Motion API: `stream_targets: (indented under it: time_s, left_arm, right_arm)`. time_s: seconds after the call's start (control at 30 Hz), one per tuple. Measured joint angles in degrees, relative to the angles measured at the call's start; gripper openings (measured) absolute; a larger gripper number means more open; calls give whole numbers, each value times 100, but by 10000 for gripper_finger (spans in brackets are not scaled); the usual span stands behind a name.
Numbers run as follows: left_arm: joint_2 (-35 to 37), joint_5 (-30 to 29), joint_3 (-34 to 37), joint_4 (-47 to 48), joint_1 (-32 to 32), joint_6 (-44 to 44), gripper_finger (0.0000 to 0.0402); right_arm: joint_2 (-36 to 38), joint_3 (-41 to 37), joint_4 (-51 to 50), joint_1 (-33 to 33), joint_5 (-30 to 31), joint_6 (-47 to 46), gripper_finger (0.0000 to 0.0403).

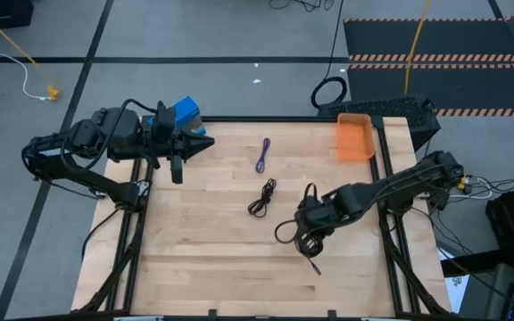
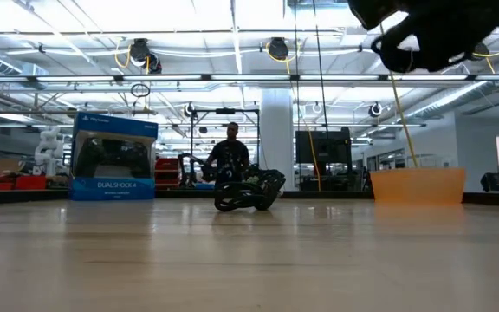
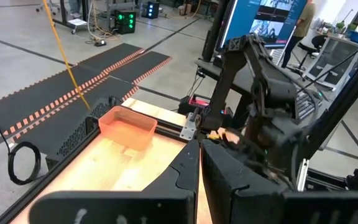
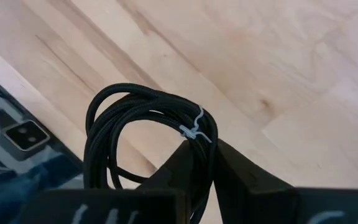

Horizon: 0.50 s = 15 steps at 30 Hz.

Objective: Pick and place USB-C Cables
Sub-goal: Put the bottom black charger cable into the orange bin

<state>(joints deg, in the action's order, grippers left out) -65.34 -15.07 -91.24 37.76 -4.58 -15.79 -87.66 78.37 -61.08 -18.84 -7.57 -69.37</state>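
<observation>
My right gripper point(image 1: 309, 237) is shut on a black coiled USB-C cable point(image 4: 143, 134) bound with a white twist tie. It hangs over the table's right middle and shows high above the table in the low view point(image 2: 427, 35). A second black cable coil point(image 1: 261, 198) lies flat at the table's centre and also shows in the low view point(image 2: 248, 192). The purple-blue folded cable point(image 1: 263, 156) lies flat behind it. My left gripper point(image 1: 205, 143) is shut and empty at the far left, beside a blue box point(image 1: 184, 113). My right gripper pinches several strands of the coil between its two fingers point(image 4: 241, 171), next to the white twist tie point(image 4: 194, 130). The rest of the coil loops out past the fingertips, clear of the table. A loose end point(image 1: 313, 266) trails toward the table's near edge.
An orange bin point(image 1: 355, 138) stands at the far right corner and shows in the left wrist view point(image 3: 127, 126). The blue DualShock 4 box point(image 2: 115, 156) stands at the far left edge. A large black cable loop point(image 1: 328, 92) lies on the floor beyond the table. Bare wood spans the near half.
</observation>
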Motion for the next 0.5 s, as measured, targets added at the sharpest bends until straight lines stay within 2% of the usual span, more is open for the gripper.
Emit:
stream_targets:
  time_s: [0.33, 0.5]
  left_arm:
    - [0, -2, 0, 0, 0, 111, 21]
    - [0, -2, 0, 2, -1, 204, 21]
  right_arm:
    - [804, 12, -304, 288, -320, -340, 33]
    - [980, 439, -1034, 331, -309, -340, 33]
